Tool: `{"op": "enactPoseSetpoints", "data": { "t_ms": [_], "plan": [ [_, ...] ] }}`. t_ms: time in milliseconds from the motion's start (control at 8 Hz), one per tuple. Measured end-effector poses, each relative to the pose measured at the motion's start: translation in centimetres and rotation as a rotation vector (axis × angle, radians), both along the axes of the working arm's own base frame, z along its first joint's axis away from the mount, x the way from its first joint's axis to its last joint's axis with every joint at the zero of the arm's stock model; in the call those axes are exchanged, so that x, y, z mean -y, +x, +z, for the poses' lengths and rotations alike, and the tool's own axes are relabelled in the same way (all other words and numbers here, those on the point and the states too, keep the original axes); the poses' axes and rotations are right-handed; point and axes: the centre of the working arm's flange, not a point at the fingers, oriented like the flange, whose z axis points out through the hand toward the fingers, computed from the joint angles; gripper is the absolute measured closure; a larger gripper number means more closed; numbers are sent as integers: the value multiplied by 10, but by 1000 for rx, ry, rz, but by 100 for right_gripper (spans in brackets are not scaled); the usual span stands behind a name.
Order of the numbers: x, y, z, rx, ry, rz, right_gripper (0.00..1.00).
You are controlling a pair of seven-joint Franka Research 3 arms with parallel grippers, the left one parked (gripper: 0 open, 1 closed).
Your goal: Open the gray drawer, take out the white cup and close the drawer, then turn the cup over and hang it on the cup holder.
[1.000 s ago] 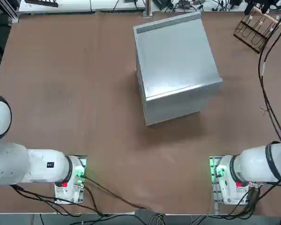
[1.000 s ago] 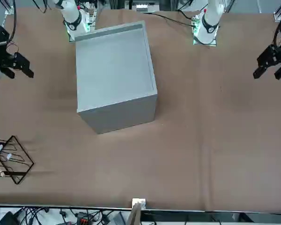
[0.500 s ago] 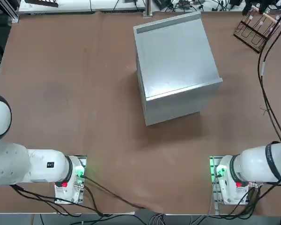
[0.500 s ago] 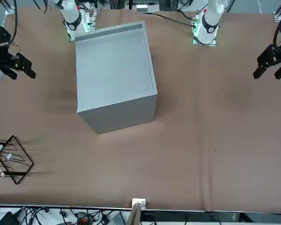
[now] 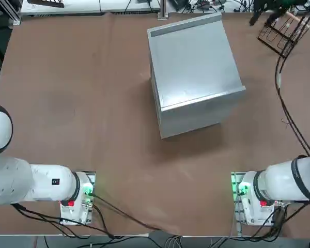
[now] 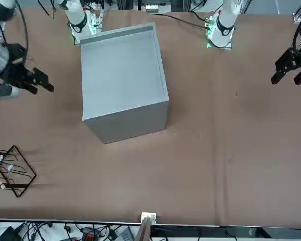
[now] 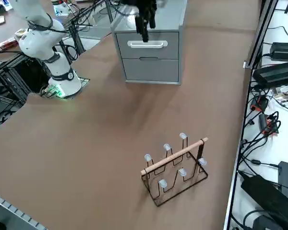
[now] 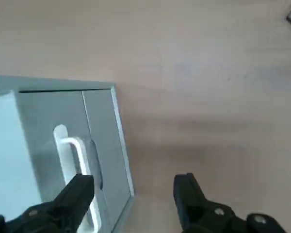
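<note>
Even, bright overhead light falls on my brown table [image 5: 93, 103]. The big gray metal cabinet [image 5: 194, 72] throws a soft shadow toward my base. My wrist view is hazy; my black open gripper [image 8: 133, 194] looks blurred, as in the front view.

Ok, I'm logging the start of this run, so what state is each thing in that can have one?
gray drawer: shut, white handle untouched.
lower drawer: shut.
cup holder: upright on the table, pegs bare, no cup on it.
right gripper: jaws open, holding nothing, in the air in front of the gray drawer's handle.
white cup: not in view.
</note>
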Motion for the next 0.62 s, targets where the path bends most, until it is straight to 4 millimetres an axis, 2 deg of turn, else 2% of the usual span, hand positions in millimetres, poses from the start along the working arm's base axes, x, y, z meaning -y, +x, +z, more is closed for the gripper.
{"op": "enactPoseSetpoints", "data": {
  "t_ms": [125, 250, 625],
  "plan": [
    [-15, -5, -24, -12, 40, -1, 0],
    [-21, -10, -38, -31, 70, 9, 0],
    [-25, -18, -61, -55, 97, 65, 0]
  ]
}}
